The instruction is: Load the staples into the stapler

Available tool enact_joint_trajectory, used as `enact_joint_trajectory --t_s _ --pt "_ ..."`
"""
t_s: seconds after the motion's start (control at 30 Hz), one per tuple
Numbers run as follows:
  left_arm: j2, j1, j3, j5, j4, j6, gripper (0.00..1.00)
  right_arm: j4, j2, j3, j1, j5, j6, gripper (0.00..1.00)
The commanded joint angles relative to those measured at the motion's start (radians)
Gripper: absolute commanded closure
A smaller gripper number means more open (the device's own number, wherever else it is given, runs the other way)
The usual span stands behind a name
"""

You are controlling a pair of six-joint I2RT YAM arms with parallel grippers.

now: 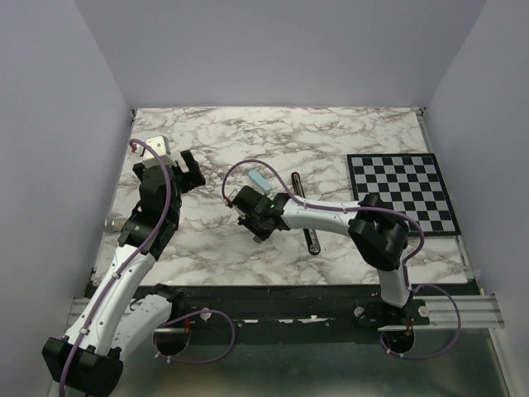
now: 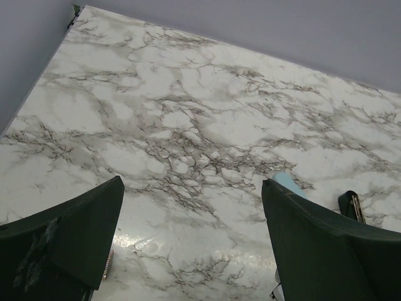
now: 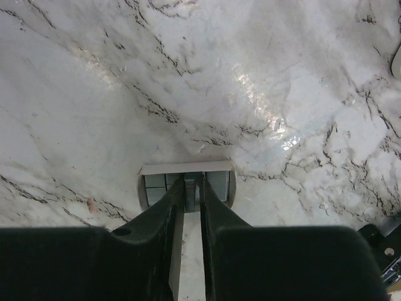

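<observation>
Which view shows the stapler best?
The top external view: the stapler lies on the table, nearly its whole length visible, crossed by the right arm. The left wrist view catches only one end. The right wrist view shows only part of it, at the lower right edge.

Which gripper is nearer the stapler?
Right. The right gripper sits just left of the stapler; the left gripper hovers farther off to the left.

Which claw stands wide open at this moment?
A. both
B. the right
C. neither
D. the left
D: in its wrist view the left claw gapes over bare marble, while the right claw shows only a narrow slit between its fingers.
</observation>
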Motion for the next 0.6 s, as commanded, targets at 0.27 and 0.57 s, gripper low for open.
enact_joint_trajectory --t_s 0.27,0.57 --pt "0.001 0.008 0.001 0.027 0.014 -0.004 0.01 0.078 -0.177 -0.086 -0.049 -0.101 0.100 0.83" --pt "0.004 0.008 0.001 0.042 0.017 -0.006 0.01 0.124 -0.226 -0.156 -0.098 -0.200 0.100 0.74"
